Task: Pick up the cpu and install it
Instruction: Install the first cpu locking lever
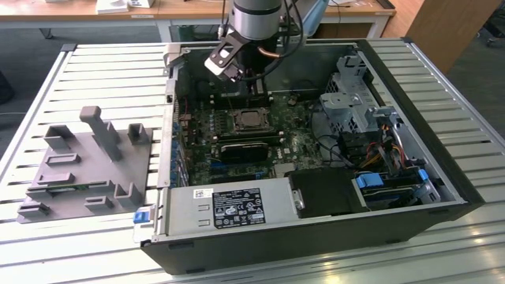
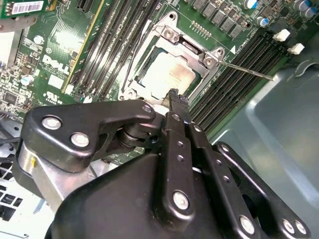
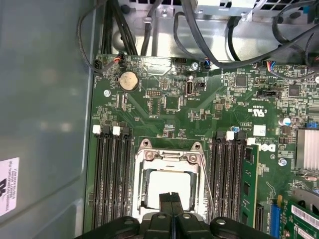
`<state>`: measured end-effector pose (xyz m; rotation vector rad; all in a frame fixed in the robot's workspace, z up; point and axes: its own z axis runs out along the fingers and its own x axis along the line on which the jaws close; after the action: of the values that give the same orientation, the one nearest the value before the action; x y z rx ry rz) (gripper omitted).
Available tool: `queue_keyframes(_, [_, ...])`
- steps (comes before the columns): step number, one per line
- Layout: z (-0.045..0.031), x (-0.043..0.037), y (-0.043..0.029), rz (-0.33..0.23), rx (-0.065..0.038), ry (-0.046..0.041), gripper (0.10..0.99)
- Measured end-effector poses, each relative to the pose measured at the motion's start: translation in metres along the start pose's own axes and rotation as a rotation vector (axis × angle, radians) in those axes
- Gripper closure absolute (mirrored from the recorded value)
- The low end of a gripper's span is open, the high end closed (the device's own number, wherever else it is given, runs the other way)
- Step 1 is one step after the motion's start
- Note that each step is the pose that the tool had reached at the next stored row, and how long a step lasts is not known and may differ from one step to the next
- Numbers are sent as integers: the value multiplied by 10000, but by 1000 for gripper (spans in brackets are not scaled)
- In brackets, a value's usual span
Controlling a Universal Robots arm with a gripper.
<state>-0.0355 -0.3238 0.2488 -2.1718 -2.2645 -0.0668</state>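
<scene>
The cpu (image 3: 170,185) sits flat inside the socket frame (image 3: 169,158) on the green board (image 3: 199,114), mid-frame in the exterior view (image 1: 251,120). The gripper (image 3: 172,199) hangs just above it, fingers pressed together and holding nothing. A careless descent could scrape the chip or snag the thin lever wire (image 2: 249,72). Memory slots (image 3: 110,174) crowd both sides, and the case wall (image 3: 45,99) closes the left of the first wrist view.

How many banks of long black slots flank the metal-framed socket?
2: one bank of long black slots beside the metal-framed socket, another opposite; ends partly hidden.
</scene>
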Motion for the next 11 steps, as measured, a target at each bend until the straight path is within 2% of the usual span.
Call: queue_keyframes(11, [-157,5,4,0,-25,0,980])
